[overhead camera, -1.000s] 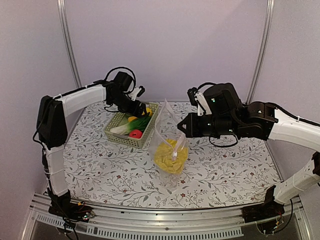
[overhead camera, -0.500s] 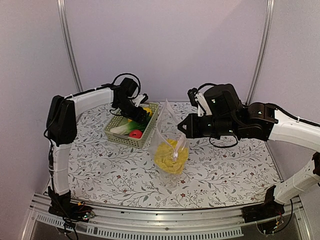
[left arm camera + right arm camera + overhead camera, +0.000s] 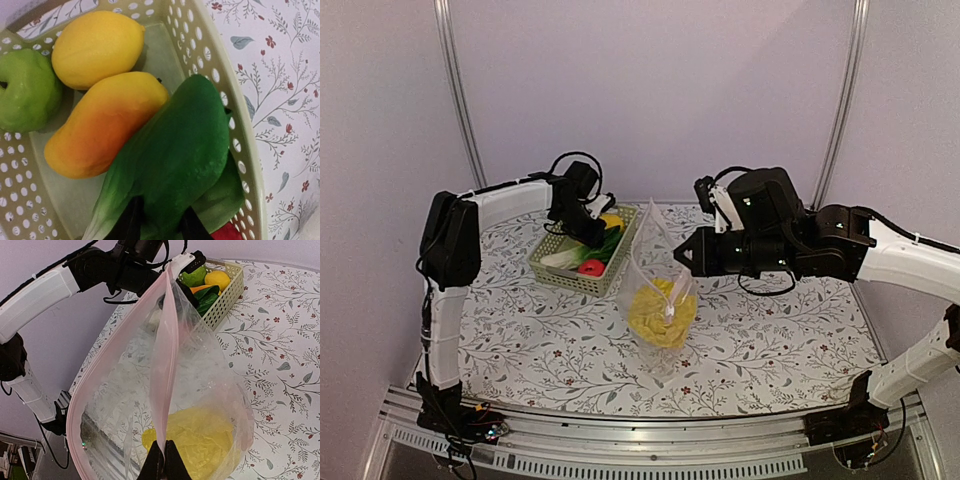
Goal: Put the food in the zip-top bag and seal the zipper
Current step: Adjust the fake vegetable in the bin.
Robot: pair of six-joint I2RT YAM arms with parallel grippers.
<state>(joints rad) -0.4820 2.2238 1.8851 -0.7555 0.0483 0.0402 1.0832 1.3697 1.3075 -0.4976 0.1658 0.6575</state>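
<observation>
2 wrist views reveal left tool gripping green vegetable, right tool gripping zipper.

The green vegetable is partly hidden by the left hand. The right hand, pinching the bag, is cut off at the bottom edge.

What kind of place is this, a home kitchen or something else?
Probably a robot test cell, not a home: plain wall panels, a metal frame rail along the table, and toy food in a basket.
</observation>
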